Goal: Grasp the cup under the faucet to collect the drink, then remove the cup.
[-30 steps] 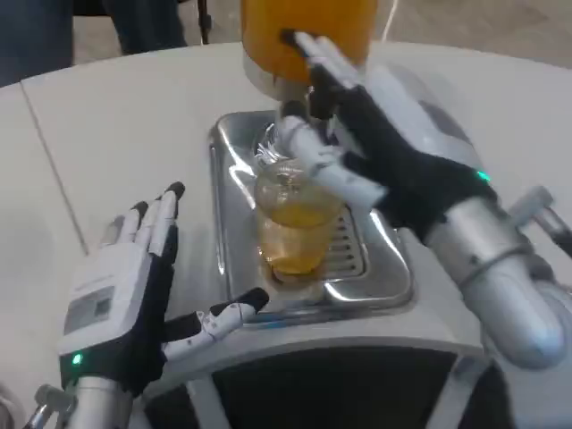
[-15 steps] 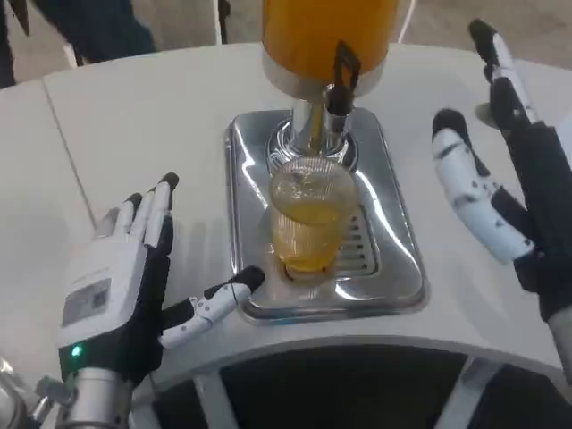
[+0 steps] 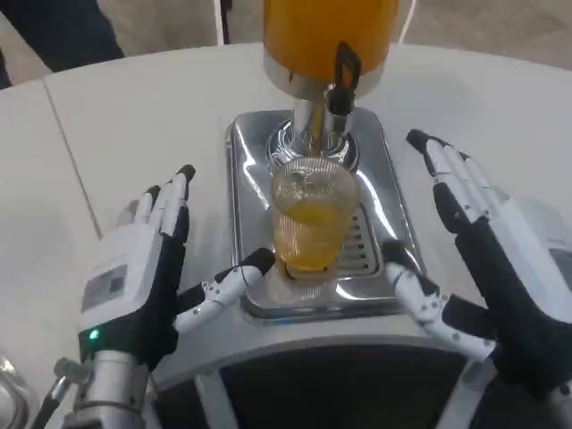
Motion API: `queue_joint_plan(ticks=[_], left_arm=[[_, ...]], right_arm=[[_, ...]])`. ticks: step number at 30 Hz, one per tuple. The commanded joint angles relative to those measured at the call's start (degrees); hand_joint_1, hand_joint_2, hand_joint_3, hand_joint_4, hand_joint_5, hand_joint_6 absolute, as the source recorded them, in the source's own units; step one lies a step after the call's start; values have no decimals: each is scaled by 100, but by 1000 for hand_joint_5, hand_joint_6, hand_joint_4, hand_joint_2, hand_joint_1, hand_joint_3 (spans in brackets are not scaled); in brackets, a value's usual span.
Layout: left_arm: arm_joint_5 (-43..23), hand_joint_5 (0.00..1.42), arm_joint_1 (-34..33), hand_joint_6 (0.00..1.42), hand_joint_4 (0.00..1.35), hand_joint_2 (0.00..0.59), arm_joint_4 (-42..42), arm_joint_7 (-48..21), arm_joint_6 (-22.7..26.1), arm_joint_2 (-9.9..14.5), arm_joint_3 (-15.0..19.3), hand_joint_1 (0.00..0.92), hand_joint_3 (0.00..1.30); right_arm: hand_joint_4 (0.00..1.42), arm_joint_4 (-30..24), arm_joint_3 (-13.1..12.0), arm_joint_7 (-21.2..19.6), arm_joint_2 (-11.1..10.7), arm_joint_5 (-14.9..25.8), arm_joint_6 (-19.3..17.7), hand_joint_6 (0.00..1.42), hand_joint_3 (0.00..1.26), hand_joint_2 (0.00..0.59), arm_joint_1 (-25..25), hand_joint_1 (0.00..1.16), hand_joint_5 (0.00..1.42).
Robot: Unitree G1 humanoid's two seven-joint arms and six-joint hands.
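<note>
Half full of orange drink, the cup [image 3: 309, 217] stands on the drip tray [image 3: 387, 217] under the faucet [image 3: 335, 94]. It looks thin, slick, sloshy; grip mid-wall. My left hand [image 3: 143, 273] and right hand [image 3: 487, 259] flank it, fingers spread, empty.

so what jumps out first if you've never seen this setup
The clear cup partly full of orange drink, standing on the steel drip tray under the faucet of the orange dispenser. Flanking it, the left hand and right hand are open, holding nothing.
</note>
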Motion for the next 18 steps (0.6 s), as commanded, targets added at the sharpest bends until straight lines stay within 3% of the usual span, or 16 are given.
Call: queue_joint_plan(ticks=[1, 5, 12, 18], left_arm=[[-206, 0, -156, 0, 0, 67, 212, 84, -248, -60, -33, 118, 0], [-395, 0, -243, 0, 0, 69, 376, 104, -458, -131, -60, 148, 0], [-374, 0, -378, 0, 0, 64, 603, 205, -676, -216, -227, 178, 0], [-374, 0, -511, 0, 0, 64, 773, 225, -802, -211, -295, 203, 0]], right_arm=[[0, 137, -55, 226, -234, -231, -135, 63, 0, 470, 42, 585, 0], [0, 171, -130, 438, -298, -297, -90, 80, 0, 393, 54, 724, 0], [0, 105, -119, 657, -434, -520, -300, 81, 0, 339, -142, 782, 0], [0, 128, 125, 370, -414, -1366, -620, 81, 0, 331, 428, 807, 0]])
